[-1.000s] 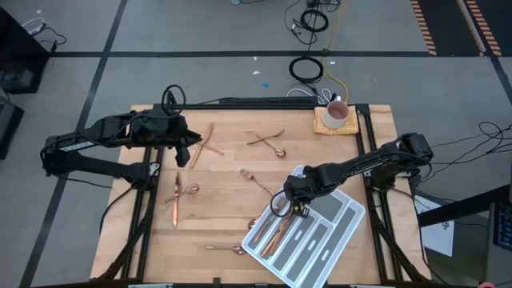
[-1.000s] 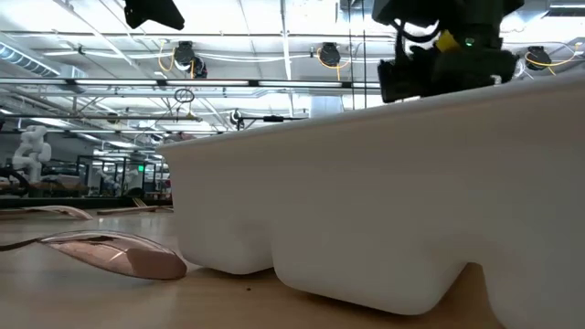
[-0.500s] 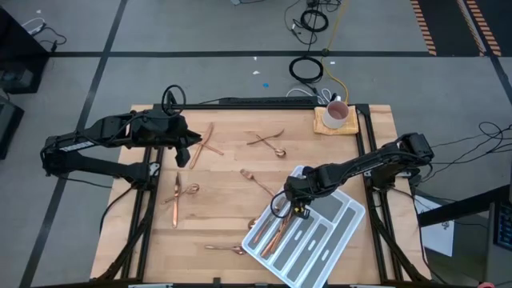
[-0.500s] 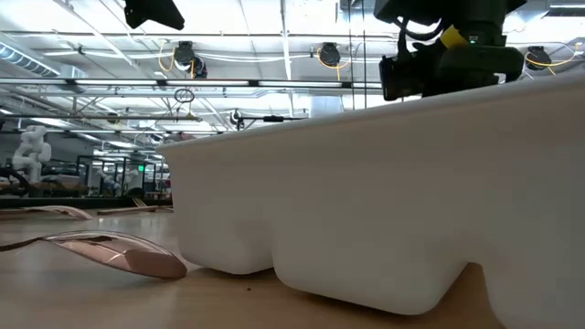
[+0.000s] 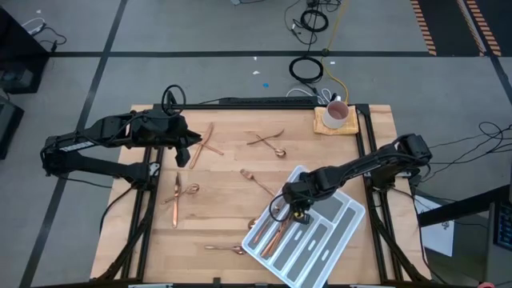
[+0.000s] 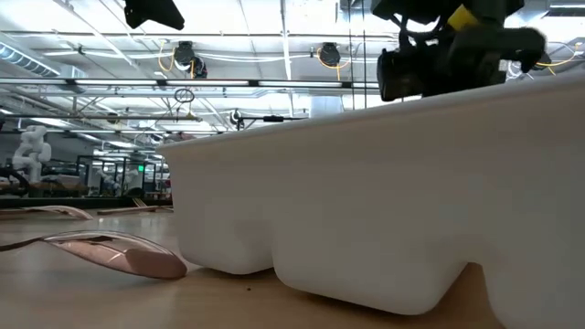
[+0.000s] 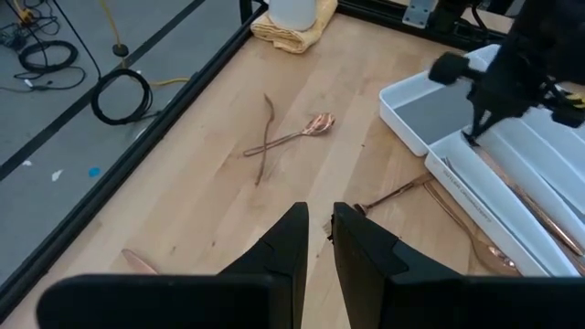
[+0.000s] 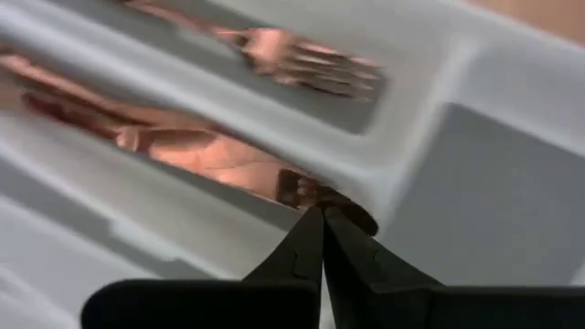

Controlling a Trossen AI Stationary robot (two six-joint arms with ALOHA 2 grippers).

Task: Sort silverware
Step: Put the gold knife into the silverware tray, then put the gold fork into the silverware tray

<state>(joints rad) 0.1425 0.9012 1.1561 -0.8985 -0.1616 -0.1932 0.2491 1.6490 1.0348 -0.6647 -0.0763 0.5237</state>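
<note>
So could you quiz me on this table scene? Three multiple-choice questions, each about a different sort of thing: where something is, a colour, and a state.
1. Where is the right gripper?
A. over the white tray
B. beside the mug
C. off the table

2. What colour is the silverware?
A. silver
B. black
C. copper

3. How is the right gripper?
A. wide open
B. shut
C. holding the mug

Answers:
1. A, the high view shows it above the tray's upper end.
2. C, the pieces on the wooden table and in the tray shine rose-copper.
3. B, the right wrist view shows its fingers meeting at the tips.
</note>
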